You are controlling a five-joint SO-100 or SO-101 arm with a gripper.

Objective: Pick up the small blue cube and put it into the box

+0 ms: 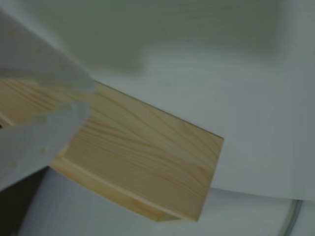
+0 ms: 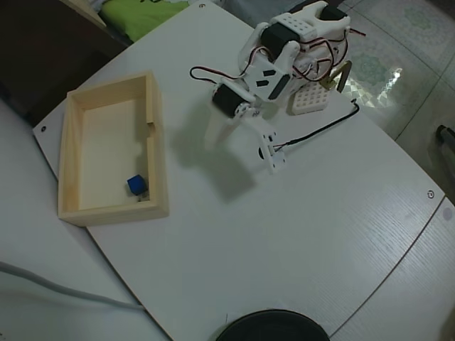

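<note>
The small blue cube [image 2: 136, 185] lies inside the box [image 2: 158, 135], on its floor near the lower right corner in the overhead view. The box is pale wood with a notch in its right long wall. My gripper [image 2: 215, 137] hovers over bare table to the right of the box, apart from it, with the arm folded back toward its base. In the wrist view the white fingertips [image 1: 74, 83] meet at the left, with nothing between them, and the box's outer wall [image 1: 147, 152] fills the middle. The cube is hidden in that view.
A small white perforated block [image 2: 311, 99] sits by the arm's base [image 2: 313, 28]. A black cable [image 2: 320, 128] trails across the table from the wrist. A black round object [image 2: 274, 328] lies at the table's front edge. The table's edge [image 2: 85, 234] runs just below the box.
</note>
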